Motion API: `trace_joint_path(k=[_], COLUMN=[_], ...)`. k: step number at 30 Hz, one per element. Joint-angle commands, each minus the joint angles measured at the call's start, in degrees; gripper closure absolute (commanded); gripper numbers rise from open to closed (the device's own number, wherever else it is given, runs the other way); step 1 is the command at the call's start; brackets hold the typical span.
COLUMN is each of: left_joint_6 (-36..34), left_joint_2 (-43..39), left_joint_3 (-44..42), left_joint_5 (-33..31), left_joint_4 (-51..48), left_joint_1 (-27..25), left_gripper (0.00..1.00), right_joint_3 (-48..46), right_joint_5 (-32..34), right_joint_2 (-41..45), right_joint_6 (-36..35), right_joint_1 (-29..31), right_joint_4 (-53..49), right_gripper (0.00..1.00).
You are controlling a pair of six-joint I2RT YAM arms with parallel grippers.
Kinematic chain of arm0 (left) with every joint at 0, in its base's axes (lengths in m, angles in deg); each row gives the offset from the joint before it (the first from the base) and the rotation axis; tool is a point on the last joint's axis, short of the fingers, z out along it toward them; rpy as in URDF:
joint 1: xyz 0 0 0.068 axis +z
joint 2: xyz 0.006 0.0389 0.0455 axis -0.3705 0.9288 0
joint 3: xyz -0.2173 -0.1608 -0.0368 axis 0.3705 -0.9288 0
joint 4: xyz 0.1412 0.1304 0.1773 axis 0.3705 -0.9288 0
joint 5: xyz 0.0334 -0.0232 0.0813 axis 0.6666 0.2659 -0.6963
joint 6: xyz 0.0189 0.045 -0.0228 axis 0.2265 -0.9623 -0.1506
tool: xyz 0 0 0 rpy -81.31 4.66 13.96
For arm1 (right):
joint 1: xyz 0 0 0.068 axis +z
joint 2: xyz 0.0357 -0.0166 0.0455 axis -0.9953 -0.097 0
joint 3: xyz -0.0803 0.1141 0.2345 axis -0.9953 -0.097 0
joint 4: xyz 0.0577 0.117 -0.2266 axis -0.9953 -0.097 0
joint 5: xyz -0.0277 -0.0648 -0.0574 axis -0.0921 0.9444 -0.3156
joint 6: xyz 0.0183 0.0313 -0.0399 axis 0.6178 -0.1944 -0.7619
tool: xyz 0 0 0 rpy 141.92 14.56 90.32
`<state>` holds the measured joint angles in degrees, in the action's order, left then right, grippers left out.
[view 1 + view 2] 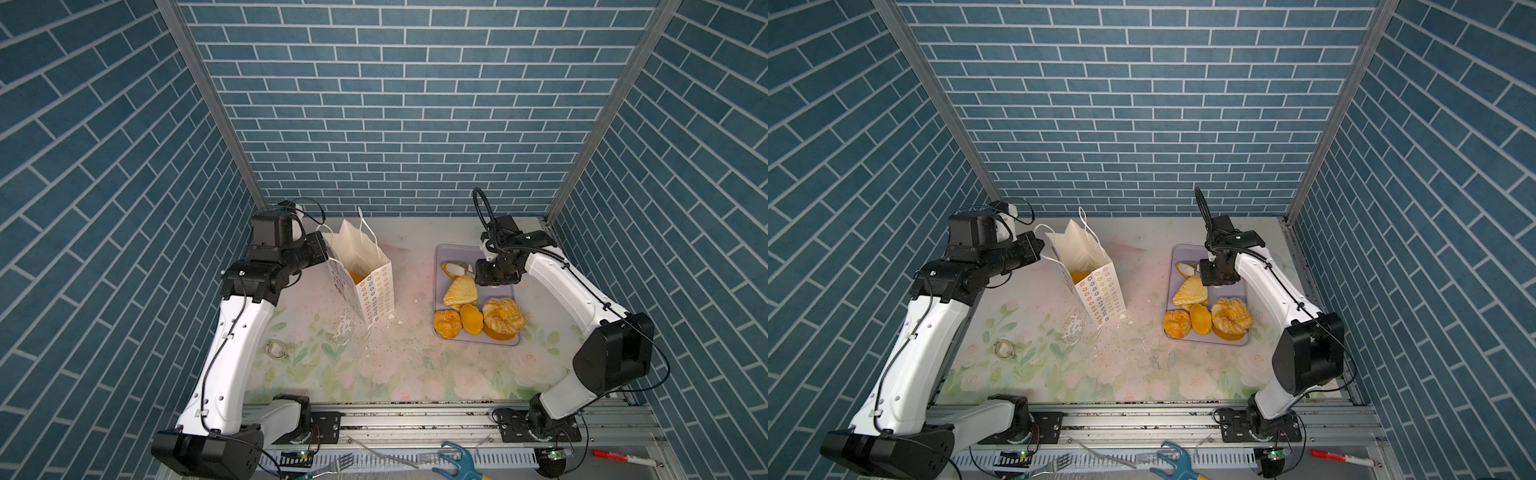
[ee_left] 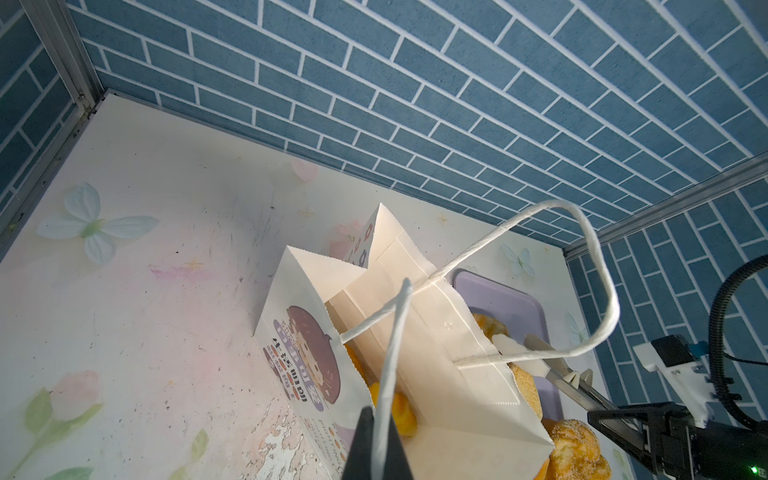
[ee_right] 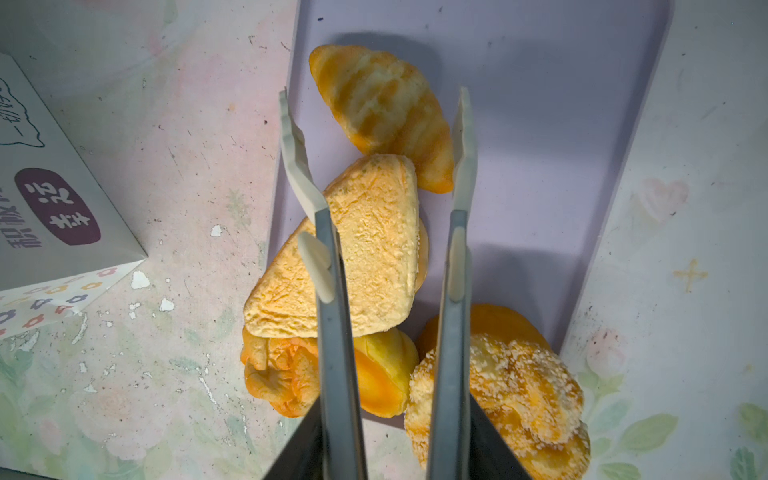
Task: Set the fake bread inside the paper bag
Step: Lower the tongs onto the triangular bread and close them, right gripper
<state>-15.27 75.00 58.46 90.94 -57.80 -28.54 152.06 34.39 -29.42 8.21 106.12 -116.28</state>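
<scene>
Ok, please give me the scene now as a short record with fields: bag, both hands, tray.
paper bag: upright, mouth open, bread inside
left hand: shut on the bag's cord handle
tray: holds croissant, triangle, buns, sugar twist
right hand: open, empty, over croissant and triangle

A robotics test cell rather than a real kitchen or shop: flat wall panels printed with blue brickwork (image 1: 395,104) meet at bare aluminium corner posts (image 1: 214,104) (a backdrop, plainly). Two white-and-black robot arms (image 1: 232,345) are bolted to a slotted aluminium rail (image 1: 415,419) fronting a pastel flower-printed tabletop (image 1: 415,374). Golden-orange toy pastries (image 1: 459,291) lie there; a metal fork (image 1: 338,460) and red marker pen (image 1: 609,454) sit loose by the rail.
</scene>
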Motion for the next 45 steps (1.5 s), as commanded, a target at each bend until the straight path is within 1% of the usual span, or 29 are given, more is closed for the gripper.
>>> trace_joint_path(k=[1,4,8,14,20,22,24,34,38,45], left_joint_6=[-0.5,-0.5,-0.5,-0.1,-0.2,-0.2,-0.2,-0.4,-0.5,-0.8], left_joint_2=[-0.4,-0.2,-0.1,0.1,0.1,0.1,0.1,0.2,0.1,0.2], left_joint_3=[0.6,0.6,0.8,0.7,0.3,0.0,-0.3,-0.5,-0.4,-0.8], left_joint_5=[-0.6,-0.5,-0.6,-0.6,-0.6,-0.6,-0.4,-0.1,-0.3,-0.4], left_joint_4=[-1.1,-1.1,-1.4,-0.8,-0.5,-0.3,0.1,0.2,0.1,0.0], left_joint_1=[-0.3,-0.3,-0.3,-0.4,-0.7,-0.7,-0.7,-0.8,-0.7,-0.8], left_gripper=[1.0,1.0,1.0,1.0,1.0,1.0,1.0,1.0,1.0,1.0], right_joint_3=[0.7,1.9,4.4,5.2,5.9,4.9,3.4,-0.9,-0.9,-0.4], right_joint_5=[0.2,0.0,0.3,0.0,-2.4,-2.5,-4.4,-7.4,-7.0,-6.9], right_joint_2=[-0.5,-1.5,-2.5,0.6,2.1,2.6,2.9,0.5,-0.4,-0.3], right_joint_6=[-1.1,-2.6,-3.4,-0.7,3.4,4.6,5.4,6.3,5.9,5.6], right_joint_1=[-0.2,-0.2,-0.2,-0.2,0.0,0.0,0.0,0.2,0.2,0.1], right_joint_4=[0.4,0.1,-3.5,-7.7,-12.4,-12.6,-11.9,-8.3,-7.9,-7.9], right_gripper=[0.52,0.52,0.52,0.51,0.49,0.49,0.49,0.48,0.51,0.59])
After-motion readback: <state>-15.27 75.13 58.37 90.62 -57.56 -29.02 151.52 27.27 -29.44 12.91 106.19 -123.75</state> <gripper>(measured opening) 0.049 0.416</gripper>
